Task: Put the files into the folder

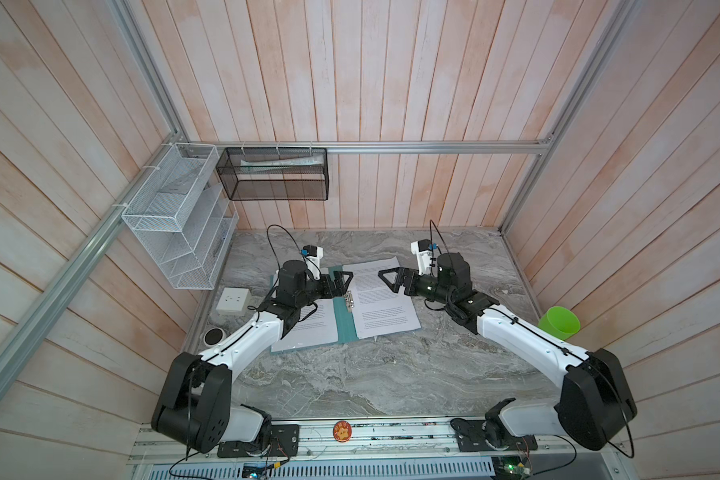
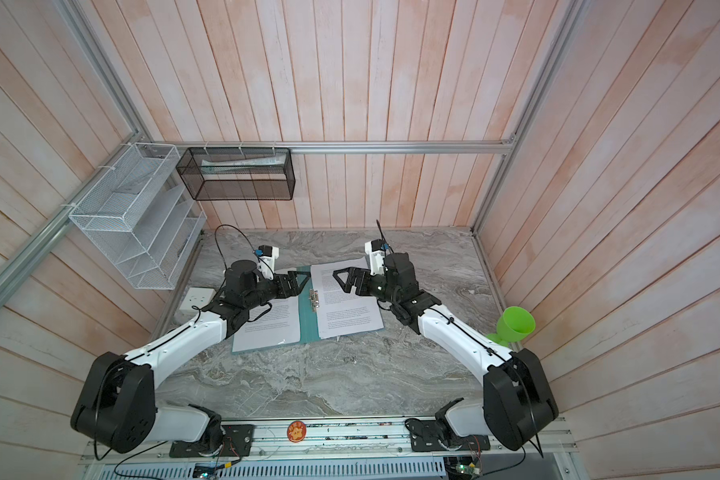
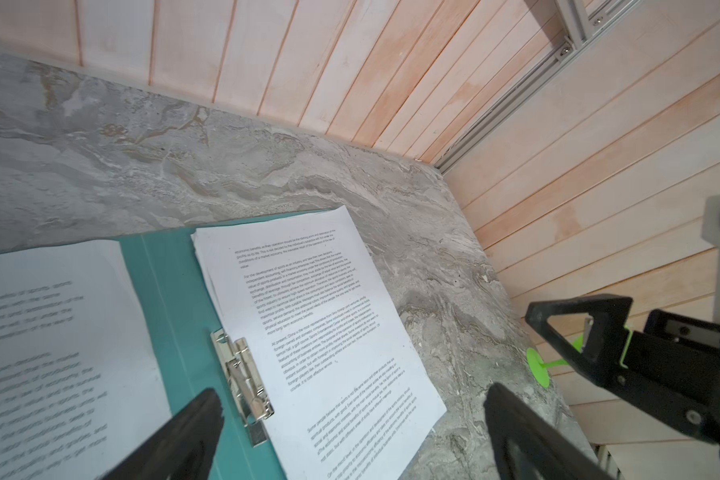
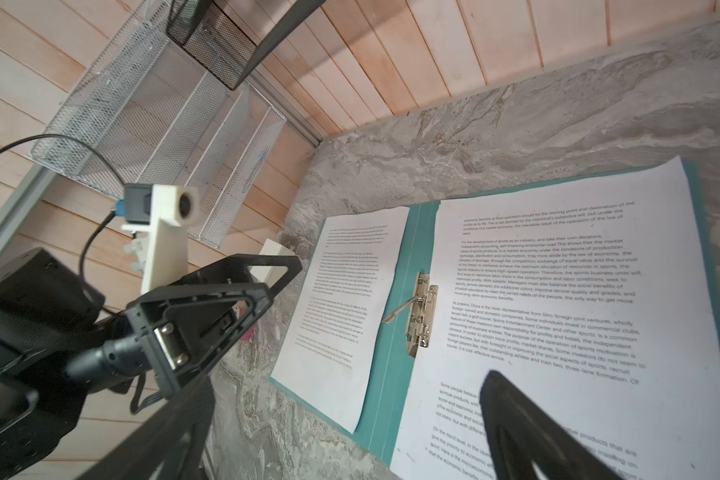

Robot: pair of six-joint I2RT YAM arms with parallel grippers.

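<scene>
I see the folder (image 1: 347, 326) lying open and flat on the worktop (image 1: 391, 374), in its far half and about midway between the left and right edges, with the teal spine running from the far edge toward the near one. The files (image 1: 385, 299) lie as a stack of printed sheets on its right half, and their far corner reaches past the cover. One more printed sheet (image 1: 312, 332) lies on the left half, partly under my left arm. A metal clip (image 1: 349, 300) sits at the stack's inner edge, beside the spine, with its lever sticking out over the teal. I cannot tell whether it pinches the paper. The left end effector (image 1: 345, 284) hovers over the spine near the folder's far end, fingers spread wide and holding nothing. The right end effector (image 1: 387, 282) hangs above the stack, facing the left one, also spread wide and empty. A green cup (image 1: 559, 324) stands at the right edge, well apart from the paper. A white rack (image 1: 175, 216) hangs on the left wall.
</scene>
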